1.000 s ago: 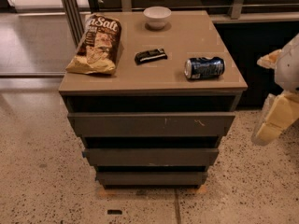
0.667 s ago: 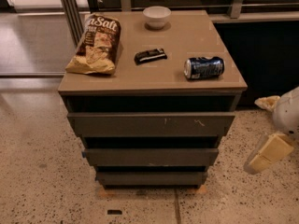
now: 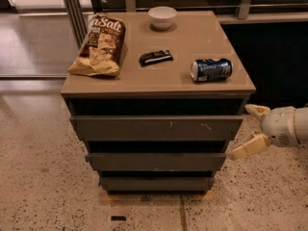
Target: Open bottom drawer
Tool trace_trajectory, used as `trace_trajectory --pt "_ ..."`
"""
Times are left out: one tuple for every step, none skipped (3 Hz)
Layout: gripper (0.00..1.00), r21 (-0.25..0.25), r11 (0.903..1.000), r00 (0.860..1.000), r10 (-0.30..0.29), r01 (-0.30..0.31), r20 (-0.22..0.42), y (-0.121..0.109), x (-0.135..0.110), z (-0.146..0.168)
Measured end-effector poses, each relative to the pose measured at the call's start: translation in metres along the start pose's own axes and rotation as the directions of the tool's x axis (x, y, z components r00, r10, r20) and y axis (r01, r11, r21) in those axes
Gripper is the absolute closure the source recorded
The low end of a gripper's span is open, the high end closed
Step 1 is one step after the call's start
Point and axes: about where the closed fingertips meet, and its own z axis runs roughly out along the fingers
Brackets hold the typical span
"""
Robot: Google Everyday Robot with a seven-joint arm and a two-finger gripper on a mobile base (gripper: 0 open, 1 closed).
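Note:
The bottom drawer [image 3: 156, 183] is the lowest, narrowest dark grey-brown front of the three-drawer cabinet, plain and handleless, and it sits shut. Above it are the mid-width front [image 3: 155, 161] and the widest front [image 3: 156, 128] with pale scratch marks. My gripper [image 3: 248, 131] comes in from the right edge, level with the top and middle drawers, just off the cabinet's right side. Its two cream fingers [image 3: 249, 147] are spread apart and hold nothing.
On the cabinet top [image 3: 192, 42] lie a chip bag [image 3: 100, 44], a white bowl [image 3: 162, 17], a small black packet [image 3: 155, 57] and a blue can [image 3: 211, 70] on its side. Speckled floor surrounds the cabinet. Metal posts [image 3: 74, 11] stand behind left.
The gripper has moved left toward the cabinet's right side and turned so its fingers point at the drawers. The drawers and tabletop items have not moved.

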Motion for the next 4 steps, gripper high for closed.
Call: trace_trajectory --pt "0.19 -0.028 0.9990 0.999 0.035 -0.034 0.022 -0.0029 0.0140 0.0151" --pt "0.42 -0.026 0.9992 0.999 0.030 -0.030 0.020 -0.0024 0.0119 0.0139" --pt "0.65 -0.026 0.9992 0.999 0.030 -0.030 0.020 -0.0024 0.0119 0.0139" --pt "0.88 -0.024 0.9992 0.999 0.034 -0.033 0.024 -0.0016 0.0138 0.0176"
